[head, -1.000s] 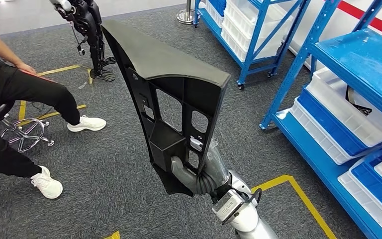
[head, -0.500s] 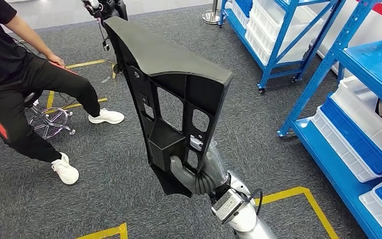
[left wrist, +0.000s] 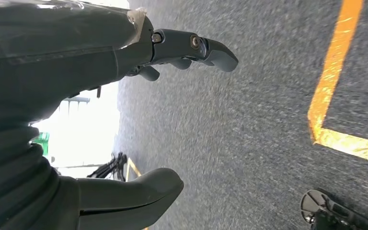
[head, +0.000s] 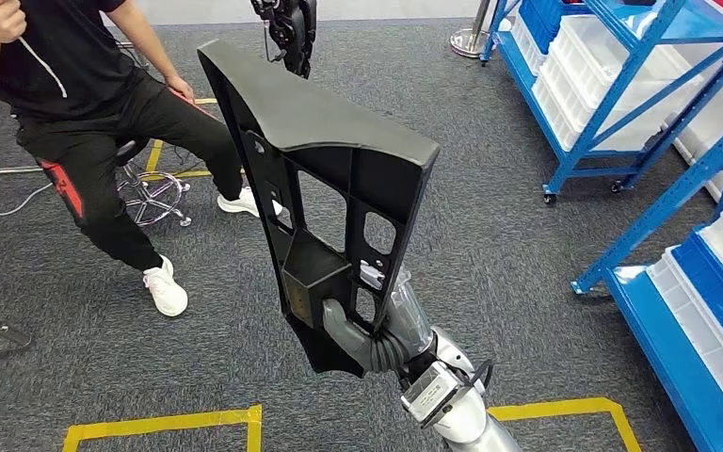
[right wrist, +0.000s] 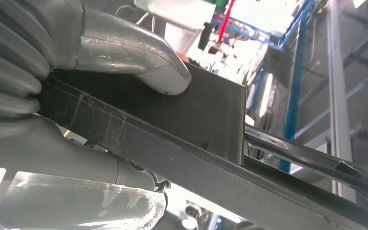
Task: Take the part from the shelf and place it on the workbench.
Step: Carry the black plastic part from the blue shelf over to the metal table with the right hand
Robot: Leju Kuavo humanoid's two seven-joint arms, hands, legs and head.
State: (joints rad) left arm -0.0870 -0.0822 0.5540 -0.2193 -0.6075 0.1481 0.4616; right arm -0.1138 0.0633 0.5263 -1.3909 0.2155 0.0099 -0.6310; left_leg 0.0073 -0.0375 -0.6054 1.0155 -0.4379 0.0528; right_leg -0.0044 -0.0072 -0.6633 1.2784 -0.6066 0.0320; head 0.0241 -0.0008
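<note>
Closest in, the right hand [head: 362, 331] is wrapped around the lower end of the part [head: 325, 179], thumb over the edge against the box-like wall on the ribbed side and fingers behind the panel. The right wrist view backs that up: the thumb [right wrist: 124, 50] presses flat on a black wall of the part [right wrist: 172, 143] with the edge of it wedged into the palm. So it's clamped on, no gap that I can see.

The left hand [left wrist: 182, 52] hangs low over the carpet with its fingers spread, holding nothing.

The part itself is up in the air in front of the robot, standing nearly upright, held from the bottom, with its long curved outer skin running away and up. No workbench in sight, so I'd say this is mid-carry.

Handling guess: looks like a moulded plastic trim panel, stiff and ribbed on the back, probably fairly light for its size. The trouble is leverage. 1 hand at the bottom of something that tall means any sway wants to twist it out of the grip. The smooth outer face looks slippery, while the ribs and window holes on the back are the obvious places to grab. A second hold higher up on a rib would steady it a lot.

Further off, a person [head: 85, 104] in black sits on a stool [head: 155, 193], and blue shelving [head: 621, 104] with white bins [head: 706, 292] stands to the right.
</note>
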